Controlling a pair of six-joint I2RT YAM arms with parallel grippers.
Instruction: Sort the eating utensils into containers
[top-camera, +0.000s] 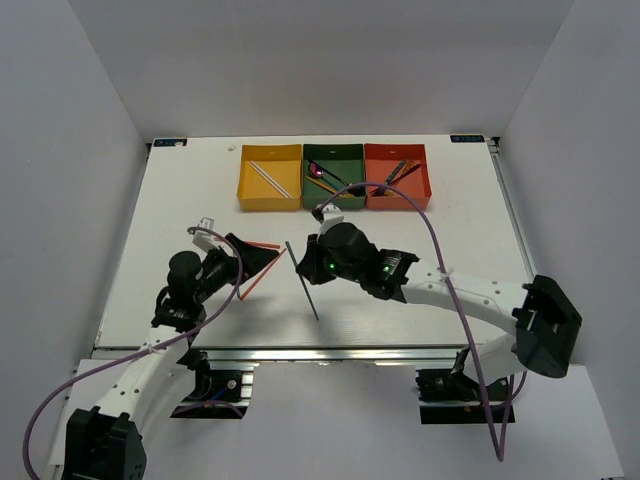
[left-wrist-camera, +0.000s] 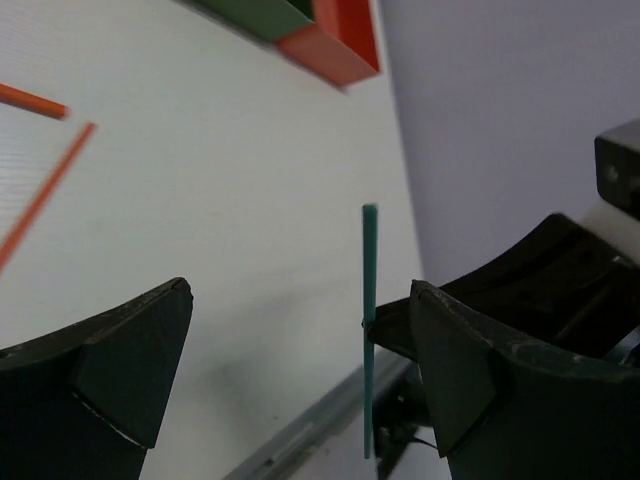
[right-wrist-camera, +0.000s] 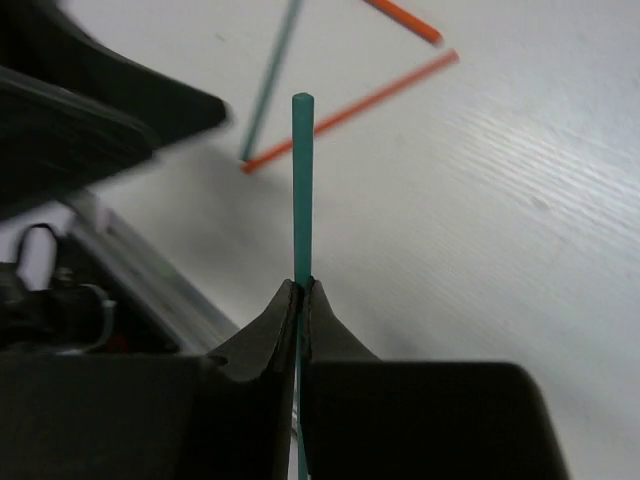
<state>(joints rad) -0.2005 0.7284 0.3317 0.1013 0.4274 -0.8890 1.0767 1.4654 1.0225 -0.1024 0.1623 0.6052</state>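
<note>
Overhead, noted a white table (top-camera: 200, 300) walled in pale grey, with three trays side by side at its far edge: yellow tray (top-camera: 270, 206) with silver chopsticks (top-camera: 268, 180), green tray (top-camera: 333, 205) with a purple spoon (top-camera: 318, 172), red tray (top-camera: 397, 204) with dark pieces too small to name. Saw two orange chopsticks (top-camera: 262, 274) lying by the left gripper (top-camera: 258, 260), and one dark stick (top-camera: 303, 282) just beside the right gripper (top-camera: 312, 266); could not tell there whether held or lying. Resolved that only from the right wrist view: found the jaws pinched tight on a grey-green chopstick (right-wrist-camera: 302, 180) raised off the table, and logged a second grey-green chopstick (right-wrist-camera: 268, 85) lying beyond, its end meeting an orange one. From the left wrist, confirmed the left fingers (left-wrist-camera: 130, 360) spread to their widest, holding and touching nothing.
</note>
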